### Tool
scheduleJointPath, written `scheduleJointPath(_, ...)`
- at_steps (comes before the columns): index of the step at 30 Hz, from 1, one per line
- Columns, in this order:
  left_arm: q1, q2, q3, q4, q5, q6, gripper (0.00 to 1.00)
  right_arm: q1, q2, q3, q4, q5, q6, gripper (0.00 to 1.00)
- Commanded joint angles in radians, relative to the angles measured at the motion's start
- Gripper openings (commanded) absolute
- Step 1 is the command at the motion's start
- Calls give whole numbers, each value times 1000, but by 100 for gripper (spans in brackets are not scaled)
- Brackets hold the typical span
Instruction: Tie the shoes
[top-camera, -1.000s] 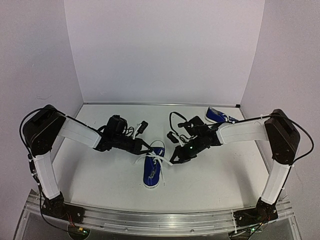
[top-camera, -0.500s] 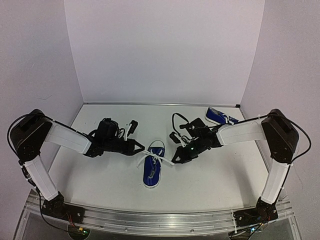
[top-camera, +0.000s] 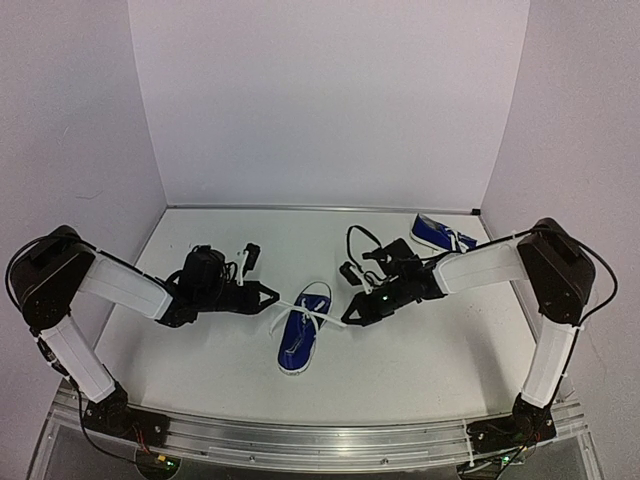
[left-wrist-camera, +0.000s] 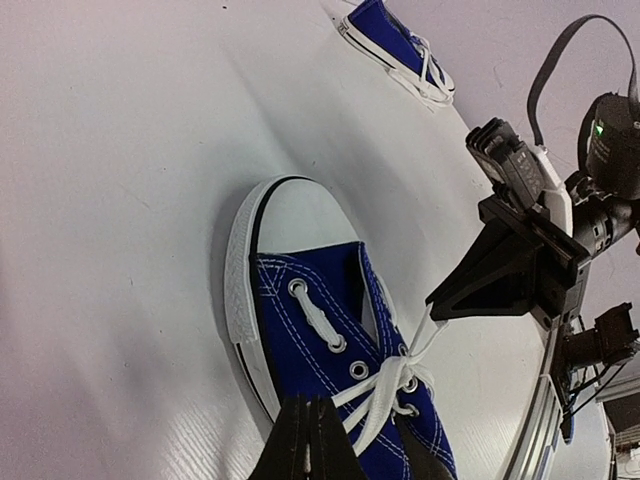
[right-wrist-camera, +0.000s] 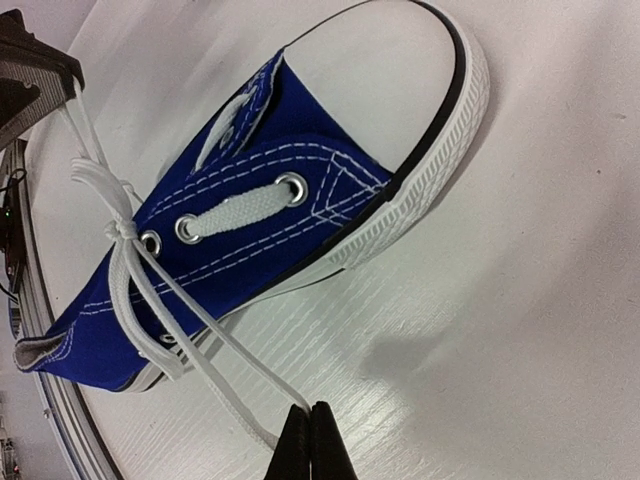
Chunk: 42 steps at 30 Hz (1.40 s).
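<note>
One blue shoe (top-camera: 297, 338) lies mid-table with its heel toward the arms, shown close in the left wrist view (left-wrist-camera: 310, 330) and in the right wrist view (right-wrist-camera: 270, 190). Its white laces cross in a knot (left-wrist-camera: 402, 368) over the eyelets. My left gripper (top-camera: 273, 294) is shut on the lace strand running left from the knot, its tips at the shoe's side (left-wrist-camera: 309, 412). Shut on the strand running right, my right gripper (top-camera: 347, 320) has its tips low over the table (right-wrist-camera: 308, 412). Both strands stretch out taut. The other shoe (top-camera: 437, 233) lies at the back right.
White walls close in the table on the left, back and right. A metal rail (top-camera: 320, 440) carrying both arm bases runs along the near edge. Cables loop above the right wrist (top-camera: 360, 240).
My left gripper has drawn leftward with its lace strand, stretching it out. The shoe has slid a little to the left. The right gripper has hardly moved.
</note>
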Motion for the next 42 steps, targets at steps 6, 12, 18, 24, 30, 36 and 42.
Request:
scheduleJointPath(6,22,26,12,53,-46,-22,0,-69,38,33,-91,25,20,0)
scheduleJointPath(12,2,1,99,-85,-1,52,0,-68,-2,89,-77,-74,49,14)
scheduleJointPath(18,2,-78,243,-375,-12,199,36,-68,-111,128,-81,-73,91,39)
scheduleJointPath(24,3,-222,326,-594,-136,275,94,-68,-238,145,-84,-20,111,44)
scheduleJointPath(30,5,-310,479,-890,-323,275,100,-68,-419,112,-80,54,117,57)
scheduleJointPath(36,6,-342,514,-999,-351,205,100,-68,-663,-71,40,132,255,97)
scheduleJointPath(42,5,-403,303,-917,-265,87,100,-68,-855,-364,187,117,429,98)
